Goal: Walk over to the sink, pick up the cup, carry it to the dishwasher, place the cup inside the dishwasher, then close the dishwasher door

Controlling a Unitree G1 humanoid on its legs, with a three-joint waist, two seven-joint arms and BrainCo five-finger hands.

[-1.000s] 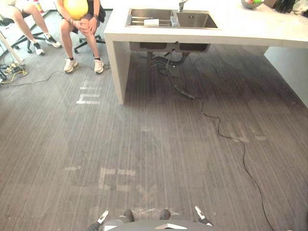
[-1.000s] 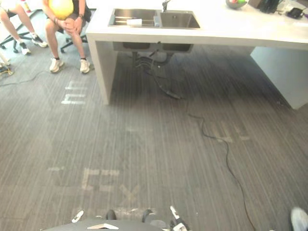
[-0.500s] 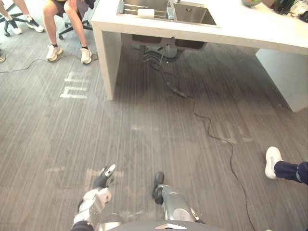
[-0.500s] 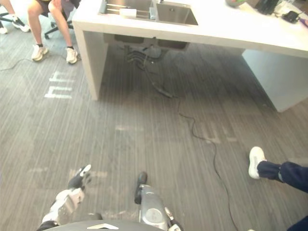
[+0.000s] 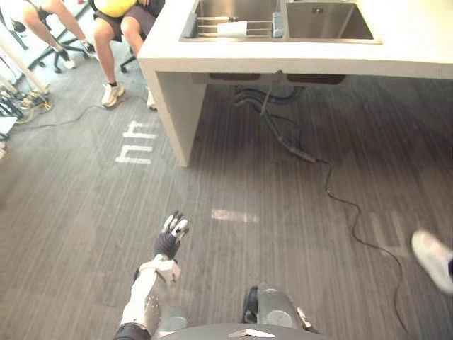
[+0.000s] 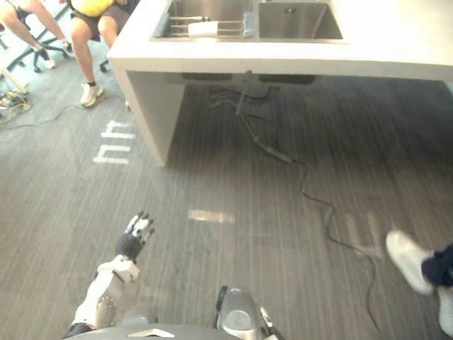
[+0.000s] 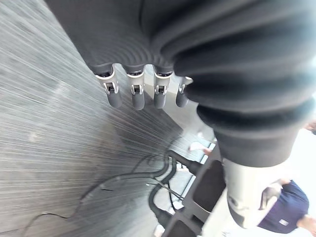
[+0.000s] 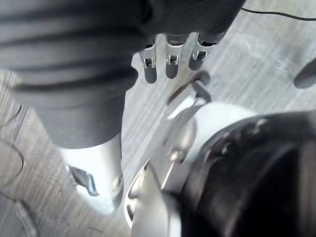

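You are at the very first step: the walk to the sink is under way, as I judge it, and nothing else on the list is done. The cup lies, on its side as far as I can tell, on the rack in the sink's left basin. The sink is set into the white counter ahead of you, with a stretch of grey floor between you and the counter's edge. Your left hand hangs out in front over the floor, low on your left. Its wrist view shows the fingers straight and relaxed, with nothing in them. Your right hand shows in its own wrist view, fingers likewise loose and empty. So neither hand has the cup, and it is well apart from both. What is left: close on the counter, reach into the left basin, take the cup off the rack, carry it to the dishwasher, set it inside and shut the door. That is nearly the whole task. Mind the surroundings too: people sit on chairs just beyond the counter's left end, and a person's white shoe is on the floor off to your right.
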